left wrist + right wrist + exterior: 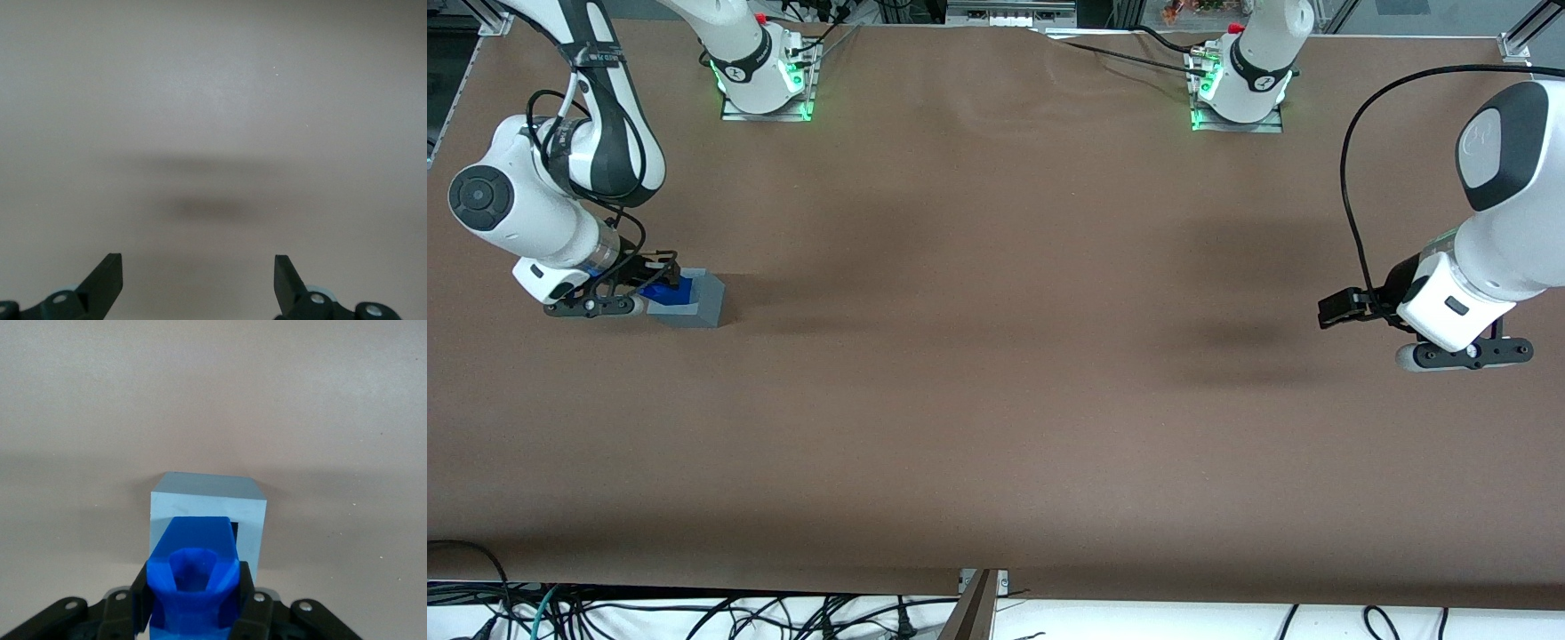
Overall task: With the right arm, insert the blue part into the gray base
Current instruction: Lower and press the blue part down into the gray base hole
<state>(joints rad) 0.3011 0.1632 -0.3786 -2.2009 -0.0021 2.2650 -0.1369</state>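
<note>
The gray base (698,302) (207,503) is a light-grey cube standing on the brown table toward the working arm's end. The blue part (665,291) (193,577) is held over the cube's top, covering most of the square recess; a dark sliver of the recess (235,532) shows beside it. The right arm's gripper (660,286) (193,597) is shut on the blue part, with a black finger pressed against each of its sides. How deep the part sits in the recess is hidden.
The brown table (996,356) stretches wide around the cube. The two arm bases with green lights (765,84) (1236,93) stand along the table's edge farthest from the front camera. Cables hang below the near edge.
</note>
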